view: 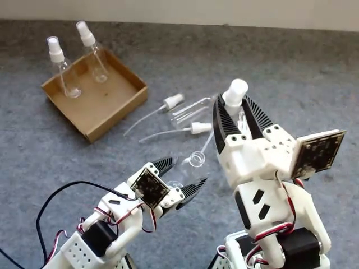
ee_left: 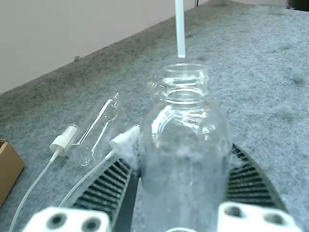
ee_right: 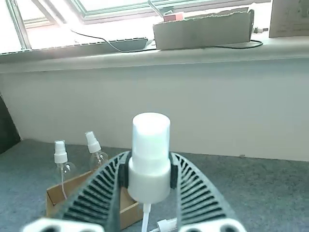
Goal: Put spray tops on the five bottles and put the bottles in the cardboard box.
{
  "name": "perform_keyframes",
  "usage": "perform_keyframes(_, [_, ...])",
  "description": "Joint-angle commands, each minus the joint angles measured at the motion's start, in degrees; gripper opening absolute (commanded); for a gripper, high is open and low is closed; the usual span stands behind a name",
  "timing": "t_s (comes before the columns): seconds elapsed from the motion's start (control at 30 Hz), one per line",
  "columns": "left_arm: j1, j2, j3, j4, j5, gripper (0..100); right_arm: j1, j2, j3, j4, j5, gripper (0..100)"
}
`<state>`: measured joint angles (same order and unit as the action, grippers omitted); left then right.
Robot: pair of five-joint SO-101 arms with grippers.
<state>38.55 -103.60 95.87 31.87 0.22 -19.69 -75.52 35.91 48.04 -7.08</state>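
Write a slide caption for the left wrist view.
Left gripper holds an uncapped clear bottle while a spray top's tube hangs over its open neck.

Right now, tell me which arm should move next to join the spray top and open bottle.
Right: the right fingers clamp the spray top, its tube tip close above the open bottle; the left fingers just hold that bottle upright.

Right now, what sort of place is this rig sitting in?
Probably an office or lab room. The work area is a grey carpet-like surface against a plain white wall. Above it, a sill holds a cable and a cardboard tray under a bright window.
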Motion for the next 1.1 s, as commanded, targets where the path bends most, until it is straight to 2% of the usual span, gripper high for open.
perform_keyframes(0.0, [0.7,-0.4,1.3,0.1,0.5,13,-0.6,0.0,-2.8,-1.5,-1.8,0.5])
perform_keyframes(0.63, [0.3,-0.5,1.3,-0.4,0.5,13,-0.7,0.0,5.2,1.6,-2.2,0.5])
perform_keyframes(0.73, [0.2,-0.5,1.3,-0.4,0.5,13,-4.4,0.0,7.0,2.4,-1.9,0.5])
perform_keyframes(0.87, [-0.8,-0.6,1.3,-1.4,0.5,13,-10.7,0.0,7.1,9.0,-1.8,0.7])
perform_keyframes(1.0, [-5.2,-0.6,1.3,-4.1,0.5,13,-11.8,0.0,6.7,14.1,-1.5,1.0])
perform_keyframes(1.07, [-5.8,-0.6,1.3,-4.6,0.5,13,-11.9,0.0,6.7,16.3,1.6,1.0])
